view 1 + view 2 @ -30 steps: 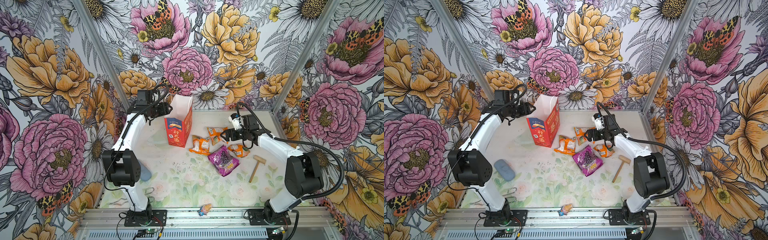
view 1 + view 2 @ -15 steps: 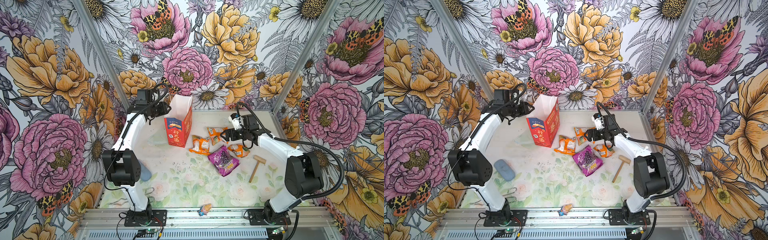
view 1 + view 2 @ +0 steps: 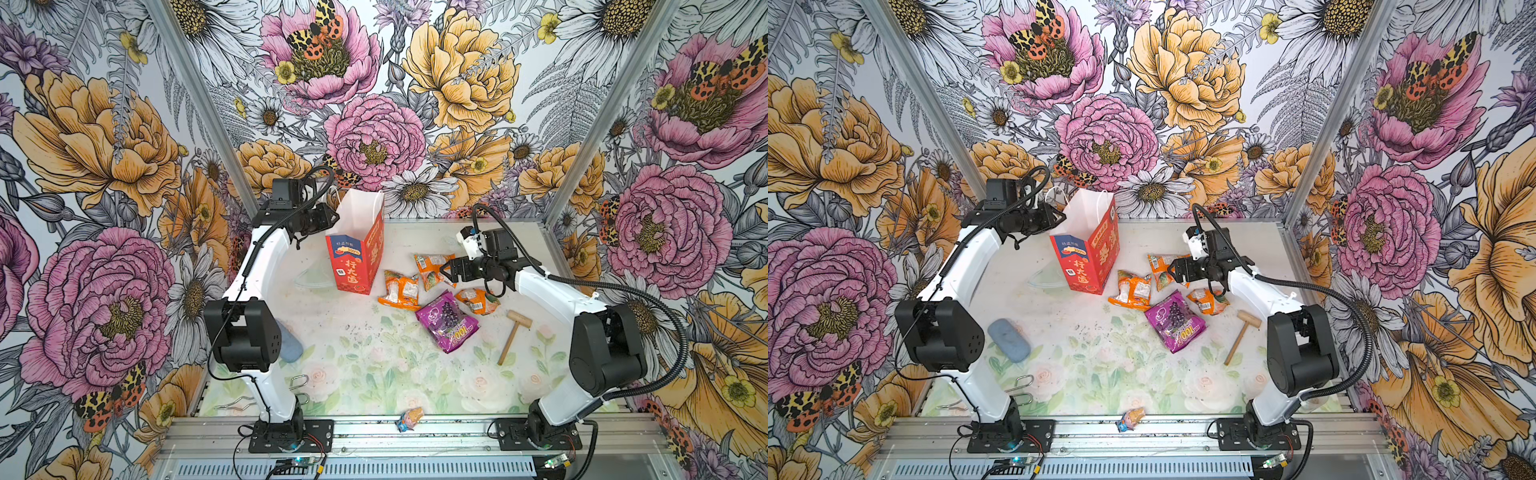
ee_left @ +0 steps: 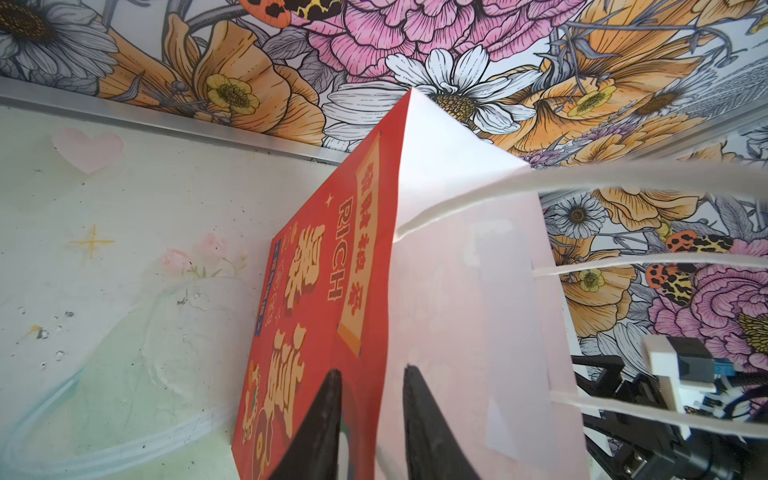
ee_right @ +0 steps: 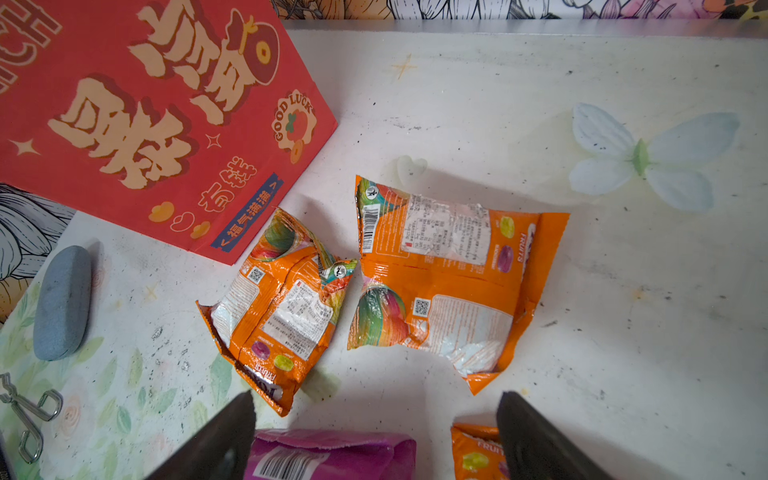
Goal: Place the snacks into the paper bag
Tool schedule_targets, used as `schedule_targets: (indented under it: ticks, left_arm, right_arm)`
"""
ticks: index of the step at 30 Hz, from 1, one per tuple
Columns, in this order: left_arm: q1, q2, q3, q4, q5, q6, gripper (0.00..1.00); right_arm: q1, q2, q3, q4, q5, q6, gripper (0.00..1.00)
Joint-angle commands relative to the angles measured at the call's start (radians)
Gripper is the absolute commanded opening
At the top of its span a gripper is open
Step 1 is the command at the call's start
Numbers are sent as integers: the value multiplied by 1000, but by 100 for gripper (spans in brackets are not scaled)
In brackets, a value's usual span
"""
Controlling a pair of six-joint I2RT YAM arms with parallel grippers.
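The paper bag [image 3: 355,266] stands upright and open-topped at the rear of the table [image 3: 374,374]; the left gripper [image 4: 371,368] straddles its top edge, one finger on the red outside, one on the white inside, jaws narrowly parted, not clamped. The purple packet [image 3: 446,326] lies flat to the bag's right, the right gripper [image 5: 376,395] hanging above its far end, jaws wide and empty. Three orange packets [image 3: 400,290] lie close around, outside the bag.
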Motion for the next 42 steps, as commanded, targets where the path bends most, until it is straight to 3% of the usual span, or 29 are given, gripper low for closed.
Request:
schedule_targets:
  ticks: [1,10,16,37,42]
  left_arm:
    - [12,14,29,6,32,-19,27]
    - [13,14,29,6,49,-34,21]
    - [12,14,32,6,78,-41,6]
    - [10,34,17,7,78,-64,0]
    - [5,0,13,7,77,-78,0]
  right_arm:
    - [13,19,32,4,-6,-17,93]
    - [67,55,58,7,-79,-48,93]
    - [114,98,100,8,-108,-54,93]
    - [220,191,161,80,-179,-41,93]
    - [235,215,144,196,-265,23,92]
